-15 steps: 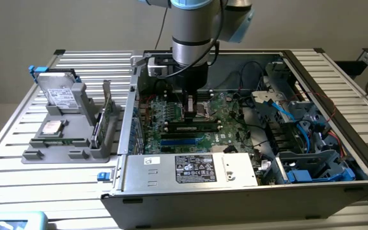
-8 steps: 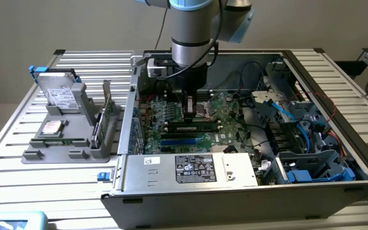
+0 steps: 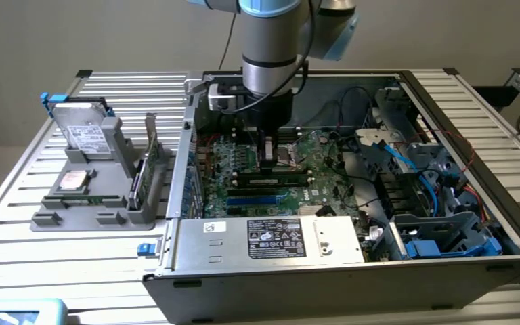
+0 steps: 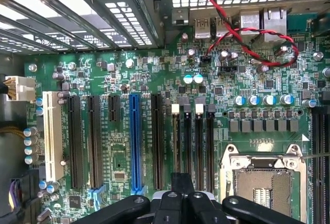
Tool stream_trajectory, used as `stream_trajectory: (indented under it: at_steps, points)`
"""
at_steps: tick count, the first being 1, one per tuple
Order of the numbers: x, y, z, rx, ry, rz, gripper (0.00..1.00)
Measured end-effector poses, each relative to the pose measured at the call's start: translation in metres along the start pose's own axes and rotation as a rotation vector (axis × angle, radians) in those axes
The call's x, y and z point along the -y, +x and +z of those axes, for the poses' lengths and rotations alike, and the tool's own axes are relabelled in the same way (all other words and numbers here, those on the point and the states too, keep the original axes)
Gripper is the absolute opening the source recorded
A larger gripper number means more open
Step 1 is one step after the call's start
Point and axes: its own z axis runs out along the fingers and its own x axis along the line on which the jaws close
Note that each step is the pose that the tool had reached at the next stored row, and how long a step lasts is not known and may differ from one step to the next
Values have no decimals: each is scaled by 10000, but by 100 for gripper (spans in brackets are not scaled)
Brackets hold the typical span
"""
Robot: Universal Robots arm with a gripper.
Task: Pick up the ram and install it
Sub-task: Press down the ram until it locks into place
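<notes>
**One stick of memory, low in the case**

One closed pincer (image 3: 267,162) and one ram (image 3: 273,181) are what matter here, and I place both by the open computer case (image 3: 332,288) on the table (image 3: 61,261).

Nearest me, along the case's front wall, lies the grey power supply (image 3: 269,238) with its black label. Just behind it, in the middle of the case floor, the ram lies lengthwise along the memory slots of the green motherboard (image 3: 233,159). It is a dark, narrow strip with a small pale label. Directly above the ram the arm reaches straight down into the case. Its pincer is squeezed fully closed, the tips right at the stick's upper edge. Whether they pinch the edge or only press on it, I cannot tell. Nor can I tell whether the stick is fully seated.

I'd judge the ram light, stiff and thin, but easily hurt. It should be held by its long bare edges near the middle, never by the chips or contacts, and kept dead upright over the slot.

Farther off, outside the case on the exterior view's left, a grey holder carries a hard drive (image 3: 84,132).
</notes>
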Motion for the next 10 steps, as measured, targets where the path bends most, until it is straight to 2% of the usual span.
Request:
stream_trajectory:
  at_steps: [10]
  points:
    - [-2,-2,30,0,7,-7,11]
